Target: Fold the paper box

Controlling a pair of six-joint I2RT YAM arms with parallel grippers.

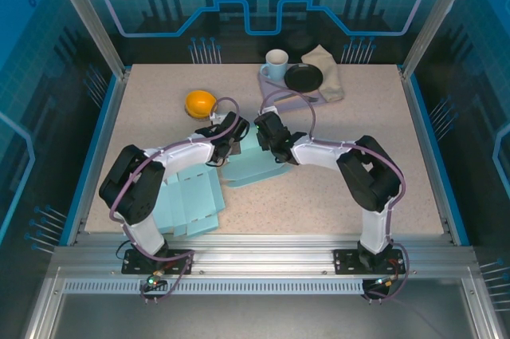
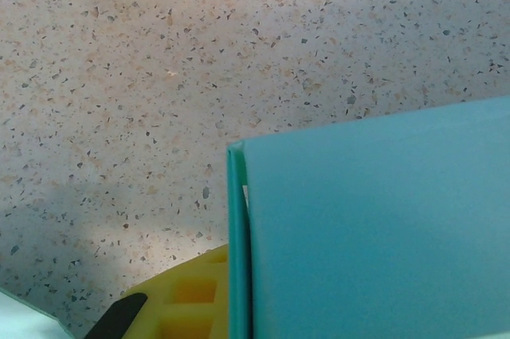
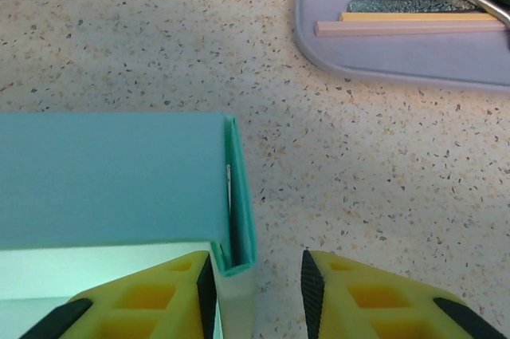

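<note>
Down by the arm bases, flat teal cardboard sheets point(image 1: 187, 199) lay on the speckled table point(image 1: 335, 195), just beside the left arm. Farther in, at mid-table, both arms met over the teal paper box point(image 1: 256, 168), which was partly folded with one wall standing upright.

The left gripper point(image 1: 233, 138) was closed tight on that box. In the left wrist view one yellow finger point(image 2: 195, 295) pressed against the edge of a raised teal panel, and the other finger was hidden behind the panel.

The right gripper point(image 3: 256, 277) had its jaws apart around the doubled corner of a box wall. The wall touched the finger on the left of the right wrist view. A gap of bare table showed between the wall and the other finger.

Beyond the grippers, an orange round thing point(image 1: 201, 104) sat left of centre, apart from the box. At the far edge stood a light blue mug point(image 1: 276, 64), with a black dish point(image 1: 304, 77) just beside it and a beige cloth point(image 1: 328, 68) behind the dish. A lavender tray point(image 3: 398, 52) under them carried a few thin strips point(image 3: 410, 26).
</note>
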